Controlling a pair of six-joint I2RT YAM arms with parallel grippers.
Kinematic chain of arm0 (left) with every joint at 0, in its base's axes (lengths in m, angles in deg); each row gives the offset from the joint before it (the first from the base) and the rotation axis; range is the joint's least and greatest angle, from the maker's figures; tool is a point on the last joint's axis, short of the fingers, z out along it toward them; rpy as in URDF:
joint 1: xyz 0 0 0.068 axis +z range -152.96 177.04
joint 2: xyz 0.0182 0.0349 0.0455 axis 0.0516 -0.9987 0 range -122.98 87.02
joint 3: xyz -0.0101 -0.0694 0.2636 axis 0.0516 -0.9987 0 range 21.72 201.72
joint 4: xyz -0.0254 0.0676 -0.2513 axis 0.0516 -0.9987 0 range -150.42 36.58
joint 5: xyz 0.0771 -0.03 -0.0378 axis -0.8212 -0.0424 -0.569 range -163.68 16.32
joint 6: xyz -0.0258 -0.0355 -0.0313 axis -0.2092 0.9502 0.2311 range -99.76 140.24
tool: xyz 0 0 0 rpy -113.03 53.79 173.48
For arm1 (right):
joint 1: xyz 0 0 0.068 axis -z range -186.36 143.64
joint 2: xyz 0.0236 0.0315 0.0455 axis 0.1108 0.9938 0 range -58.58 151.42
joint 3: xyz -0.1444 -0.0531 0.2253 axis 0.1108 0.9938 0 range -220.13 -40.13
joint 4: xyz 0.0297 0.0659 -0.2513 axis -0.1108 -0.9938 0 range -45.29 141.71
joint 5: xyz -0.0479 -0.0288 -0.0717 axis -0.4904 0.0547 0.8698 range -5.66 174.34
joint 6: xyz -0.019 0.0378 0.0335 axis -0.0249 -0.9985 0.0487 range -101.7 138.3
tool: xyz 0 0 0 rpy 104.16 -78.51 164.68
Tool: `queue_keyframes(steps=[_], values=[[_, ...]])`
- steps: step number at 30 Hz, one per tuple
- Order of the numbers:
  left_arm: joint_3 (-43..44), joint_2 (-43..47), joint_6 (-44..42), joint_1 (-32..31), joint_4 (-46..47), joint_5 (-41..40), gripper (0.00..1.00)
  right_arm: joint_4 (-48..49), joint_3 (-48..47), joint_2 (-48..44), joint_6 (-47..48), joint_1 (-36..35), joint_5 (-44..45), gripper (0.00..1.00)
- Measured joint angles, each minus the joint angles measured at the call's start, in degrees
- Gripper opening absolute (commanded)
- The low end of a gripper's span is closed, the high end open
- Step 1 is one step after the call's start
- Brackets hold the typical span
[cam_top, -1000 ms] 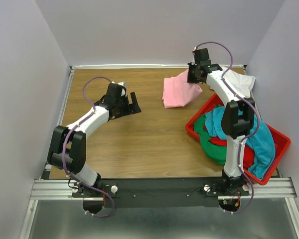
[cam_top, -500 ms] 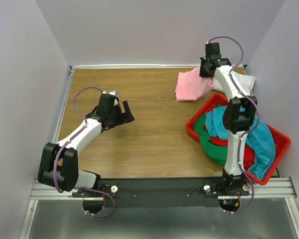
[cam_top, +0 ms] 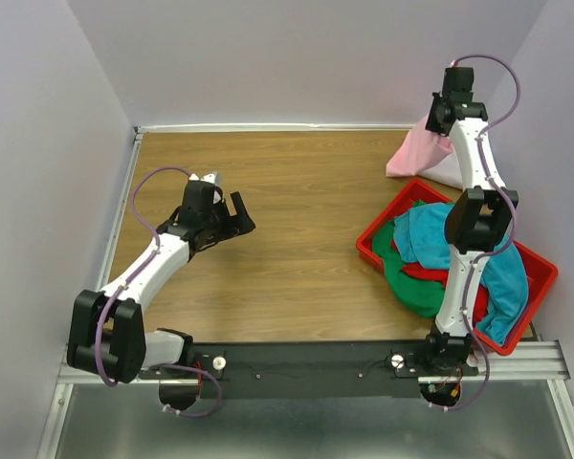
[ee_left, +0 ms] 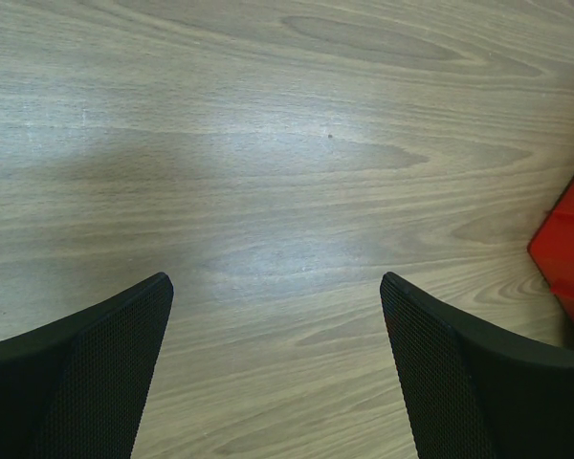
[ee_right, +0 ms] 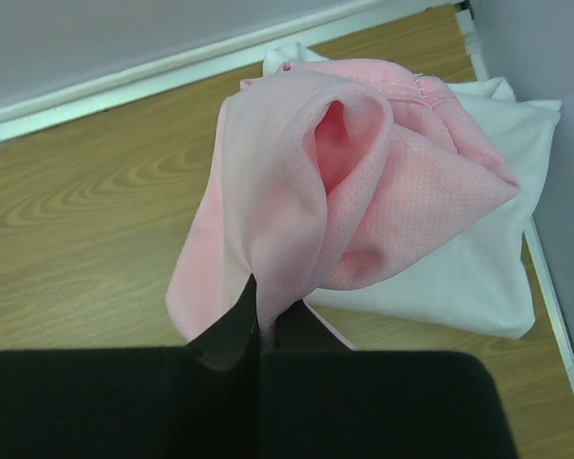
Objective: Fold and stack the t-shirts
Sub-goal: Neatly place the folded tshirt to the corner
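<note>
My right gripper (cam_top: pixel 441 120) (ee_right: pixel 266 311) is shut on the light pink t-shirt (cam_top: pixel 416 153) (ee_right: pixel 316 201) and holds it bunched and hanging at the far right corner, over the white t-shirt (ee_right: pixel 459 277), which lies flat on the table by the right wall. Teal (cam_top: pixel 502 273), green (cam_top: pixel 407 277) and red (cam_top: pixel 421 272) t-shirts lie heaped in the red bin (cam_top: pixel 540 277). My left gripper (cam_top: pixel 237 213) (ee_left: pixel 275 316) is open and empty, low over bare wood at the left middle of the table.
The red plastic bin stands at the right front of the wooden table (cam_top: pixel 297 239); its corner shows in the left wrist view (ee_left: pixel 566 251). Grey walls close in on the table's left, back and right sides.
My right gripper has carried the pink t-shirt right and back, from the table's middle back to the far right corner over the white t-shirt. My left arm has drawn back slightly left.
</note>
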Motion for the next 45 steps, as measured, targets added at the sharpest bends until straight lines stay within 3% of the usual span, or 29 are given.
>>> queue_keyframes(steps=[13, 45], values=[[-1.0, 2.6, 0.9, 0.1, -1.6, 0.0, 0.97, 0.0, -8.9, 6.1, -0.3, 3.5, -1.7, 0.01], [-3.3, 8.1, 2.4, 0.1, -5.4, 0.0, 0.97, 0.0, -9.7, 6.5, -3.0, 12.0, -5.5, 0.01]])
